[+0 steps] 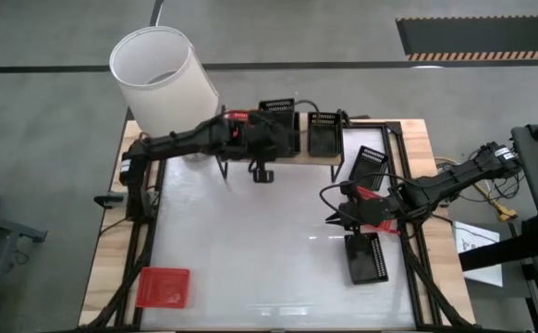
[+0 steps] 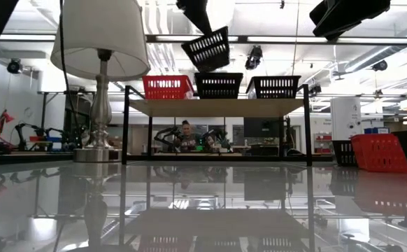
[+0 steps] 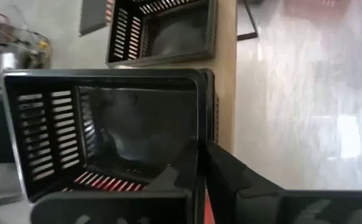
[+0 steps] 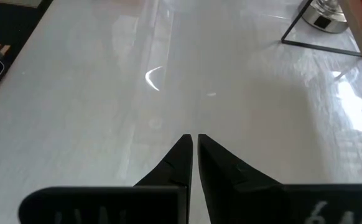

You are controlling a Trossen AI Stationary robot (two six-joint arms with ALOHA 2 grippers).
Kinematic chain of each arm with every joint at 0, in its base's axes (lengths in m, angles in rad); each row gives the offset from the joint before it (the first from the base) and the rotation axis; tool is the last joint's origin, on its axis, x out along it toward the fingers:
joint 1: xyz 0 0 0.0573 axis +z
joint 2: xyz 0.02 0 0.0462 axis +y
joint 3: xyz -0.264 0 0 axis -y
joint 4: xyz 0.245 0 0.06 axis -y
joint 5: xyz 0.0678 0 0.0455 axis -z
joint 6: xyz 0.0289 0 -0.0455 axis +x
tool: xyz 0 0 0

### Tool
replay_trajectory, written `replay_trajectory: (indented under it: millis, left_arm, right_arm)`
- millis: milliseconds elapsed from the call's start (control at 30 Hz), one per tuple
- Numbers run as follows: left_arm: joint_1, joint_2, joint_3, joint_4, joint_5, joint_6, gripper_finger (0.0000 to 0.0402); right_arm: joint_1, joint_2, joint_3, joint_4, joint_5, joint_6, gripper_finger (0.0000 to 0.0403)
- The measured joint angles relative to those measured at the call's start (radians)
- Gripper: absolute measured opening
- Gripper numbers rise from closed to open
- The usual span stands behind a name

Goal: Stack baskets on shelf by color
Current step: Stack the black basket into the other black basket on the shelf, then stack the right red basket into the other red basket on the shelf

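On shelf (image 2: 217, 107) — three baskets (image 2: 219, 85)

We see a red basket (image 2: 168, 87) and two black baskets (image 2: 218, 85) with slotted sides on the light wooden shelf (image 2: 217, 106). Another red basket (image 1: 164, 286) lies on the shiny white table (image 1: 269, 250). The lamp (image 2: 103, 42) has a white shade and a silver stand.
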State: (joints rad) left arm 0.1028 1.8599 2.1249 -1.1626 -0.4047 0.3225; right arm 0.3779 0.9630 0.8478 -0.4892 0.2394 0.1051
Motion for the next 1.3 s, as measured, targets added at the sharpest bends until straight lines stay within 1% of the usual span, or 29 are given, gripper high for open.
replay_trajectory:
  millis: [67, 133, 367, 667, 767, 933, 1067, 1200, 1300]
  left_arm:
    - [0.024, 0.004, -0.007, 0.038, 0.050, -0.003, 0.0000]
    - [0.040, 0.012, -0.008, 0.058, 0.072, -0.017, 0.0000]
    - [0.071, 0.054, -0.010, 0.056, 0.075, -0.026, 0.0000]
    - [0.070, 0.068, -0.016, 0.060, 0.079, -0.027, 0.0001]
    - [0.070, 0.068, -0.022, 0.067, 0.079, -0.027, 0.0013]
    - [0.070, 0.068, -0.037, 0.114, 0.079, -0.027, 0.0044]
    - [0.070, 0.069, -0.038, 0.116, 0.079, -0.020, 0.0065]
    - [0.063, 0.060, -0.039, 0.111, 0.079, -0.028, 0.0074]
    - [0.036, 0.025, -0.040, 0.099, 0.102, -0.032, 0.0074]
  right_arm:
    - [0.000, 0.000, 0.000, 0.000, 0.000, 0.000, 0.0018]
    - [0.000, 0.000, 0.000, 0.000, 0.000, 0.000, 0.0018]
    - [0.000, 0.000, 0.000, 0.000, 0.000, -0.001, 0.0018]
    - [0.000, 0.000, -0.001, 0.000, 0.000, -0.003, 0.0018]
    - [0.000, 0.000, -0.001, -0.001, 0.000, -0.004, 0.0018]
    - [0.000, 0.000, -0.001, -0.001, 0.000, -0.002, 0.0018]
    - [0.000, 0.000, -0.001, -0.001, 0.000, -0.002, 0.0018]
    - [0.000, 0.000, -0.002, -0.001, 0.000, -0.002, 0.0018]
    - [0.000, 0.000, -0.007, -0.001, 0.000, -0.009, 0.0018]
